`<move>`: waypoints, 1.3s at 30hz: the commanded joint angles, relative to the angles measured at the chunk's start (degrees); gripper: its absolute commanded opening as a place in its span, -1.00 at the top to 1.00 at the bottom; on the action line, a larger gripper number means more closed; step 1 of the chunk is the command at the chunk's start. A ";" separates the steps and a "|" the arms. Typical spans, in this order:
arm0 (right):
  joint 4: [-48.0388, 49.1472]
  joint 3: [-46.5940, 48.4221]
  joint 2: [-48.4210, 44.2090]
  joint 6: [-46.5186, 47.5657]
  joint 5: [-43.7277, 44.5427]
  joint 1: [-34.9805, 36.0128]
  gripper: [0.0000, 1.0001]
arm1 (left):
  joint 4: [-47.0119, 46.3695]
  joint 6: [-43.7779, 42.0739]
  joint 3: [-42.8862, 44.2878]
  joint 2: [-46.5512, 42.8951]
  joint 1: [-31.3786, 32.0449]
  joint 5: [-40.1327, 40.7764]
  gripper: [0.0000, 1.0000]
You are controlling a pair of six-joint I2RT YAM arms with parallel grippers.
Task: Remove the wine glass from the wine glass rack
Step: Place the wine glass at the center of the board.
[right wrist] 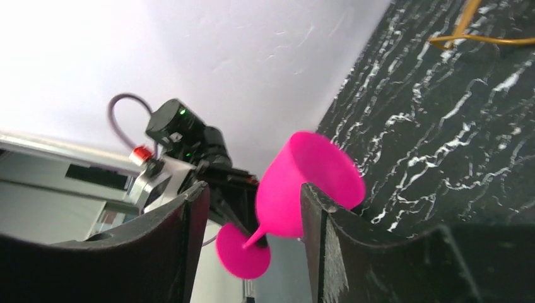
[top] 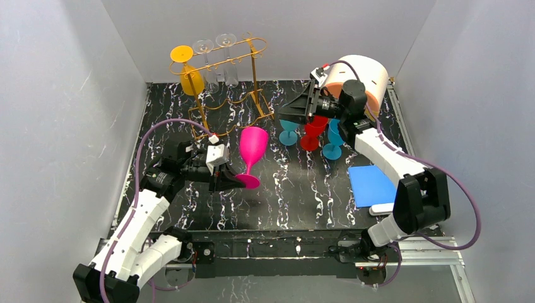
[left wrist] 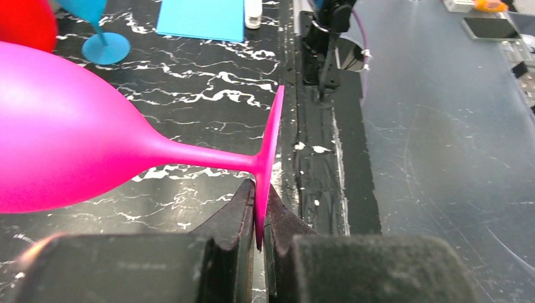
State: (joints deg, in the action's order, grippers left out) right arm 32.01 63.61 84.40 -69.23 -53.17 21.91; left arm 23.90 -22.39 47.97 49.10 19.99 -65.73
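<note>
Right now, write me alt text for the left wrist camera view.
The left gripper pinches the foot of a pink wine glass, its bowl filling the left side. Behind, a blue glass and a blue mat sit on the black table.

Left gripper (top: 236, 182) around pink wine glass (top: 252, 150) foot

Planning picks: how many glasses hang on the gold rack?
3: a yellow plastic glass at the left end of the gold wire rack, two clear glasses beside it. Others may be hidden.
</note>
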 commanded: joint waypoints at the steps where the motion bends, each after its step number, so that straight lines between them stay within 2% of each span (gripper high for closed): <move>1: -23.14 11.29 2.20 12.18 1.75 2.04 -0.28 | 6.61 -8.21 3.25 0.90 -0.21 -7.67 1.00; 2: -26.92 12.37 2.47 15.17 1.94 2.72 -0.32 | 7.08 -8.90 3.72 1.17 -0.21 -7.71 1.00; 7: -21.88 10.74 2.74 14.03 -0.85 3.87 -0.39 | 12.24 -17.20 4.09 1.84 -0.16 -6.88 1.00; 11: -23.13 11.58 3.35 18.02 -2.66 5.62 -0.38 | 16.08 -23.98 3.30 2.82 -0.30 -8.54 1.00; 16: -23.93 12.85 4.80 18.75 -5.89 6.76 -0.35 | 21.68 -30.74 4.31 4.36 -0.28 -8.12 1.00; 23: -29.03 15.07 7.71 22.32 -10.49 7.42 -0.28 | 28.41 -35.91 5.97 5.98 -0.23 -4.89 1.00; 26: -34.26 17.09 8.40 25.41 -9.85 7.92 -0.28 | 28.54 -36.36 6.35 6.01 -0.30 -5.02 1.00; 32: -37.86 18.30 9.69 26.27 -8.94 8.06 -0.28 | 27.68 -36.13 6.27 6.35 -0.26 -4.00 1.00; 39: -39.76 20.68 11.45 26.60 -13.12 10.44 -0.15 | 26.42 -35.76 6.00 6.06 -0.26 -2.43 1.00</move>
State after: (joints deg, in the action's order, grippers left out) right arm -6.09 80.42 94.50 -44.31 -62.65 30.48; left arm 50.13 -57.08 52.40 55.44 19.94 -67.75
